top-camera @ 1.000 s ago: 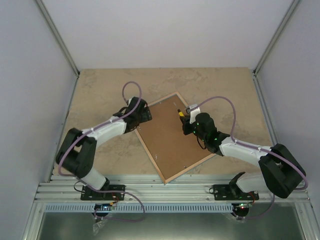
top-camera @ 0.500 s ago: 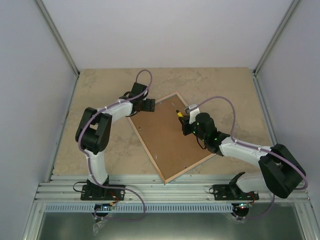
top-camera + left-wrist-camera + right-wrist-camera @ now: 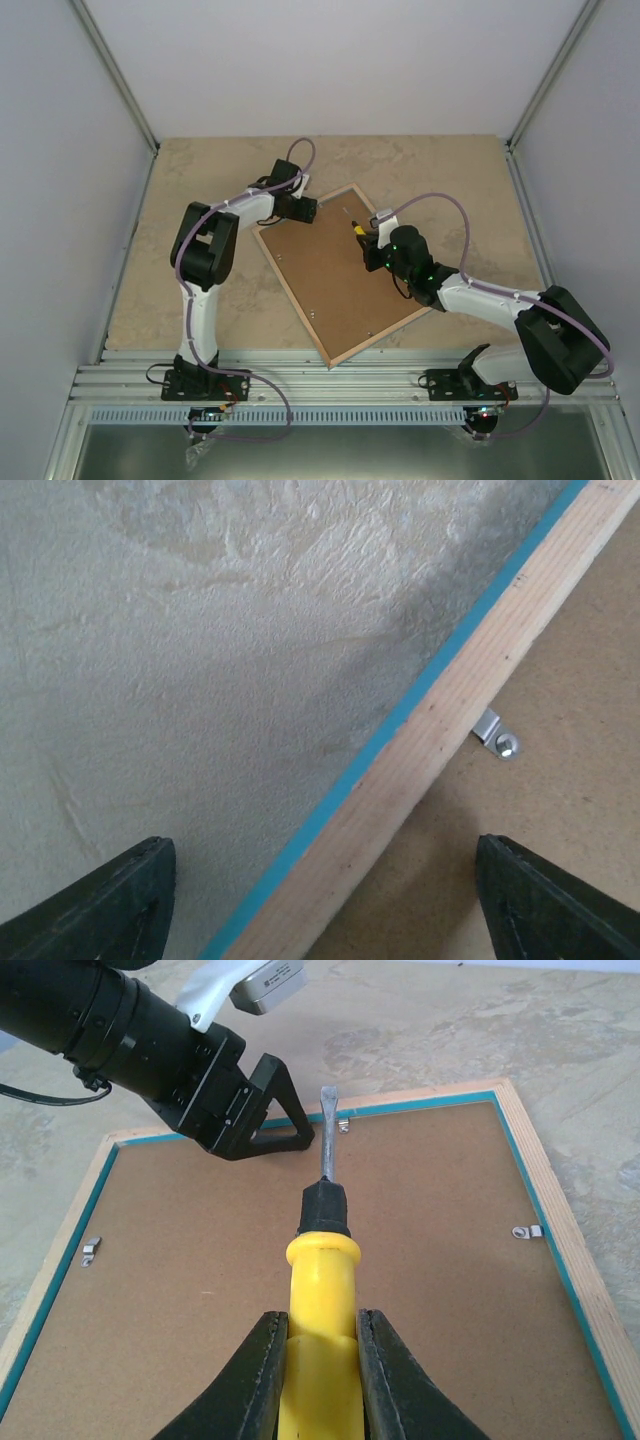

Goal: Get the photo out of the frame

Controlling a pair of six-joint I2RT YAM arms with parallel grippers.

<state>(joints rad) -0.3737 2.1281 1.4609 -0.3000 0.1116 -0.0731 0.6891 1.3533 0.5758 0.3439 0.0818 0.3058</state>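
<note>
My right claw point(image 3: 320, 1360) is clamped on the yellow handle of a screwdriver point(image 3: 320, 1260). Its flat blade reaches out ahead of the claw, over the brown backing board point(image 3: 180, 1300). The frame point(image 3: 565, 1225) lies face down beneath that claw, with its wood-coloured back and thin turquoise lip turned up. It sits skewed on the beige surface point(image 3: 200, 180). The blade tip is in the air over the board, short of a small metal tab point(image 3: 343, 1125) on the rail farthest ahead of the claw.

My left claw point(image 3: 325, 900) is over that same rail, just left of the blade tip, with its fingers point(image 3: 110, 900) spread wide apart and nothing between them. One finger is over bare surface and the other over the board, with the rail running between them. The photo is hidden from me under the board.
</note>
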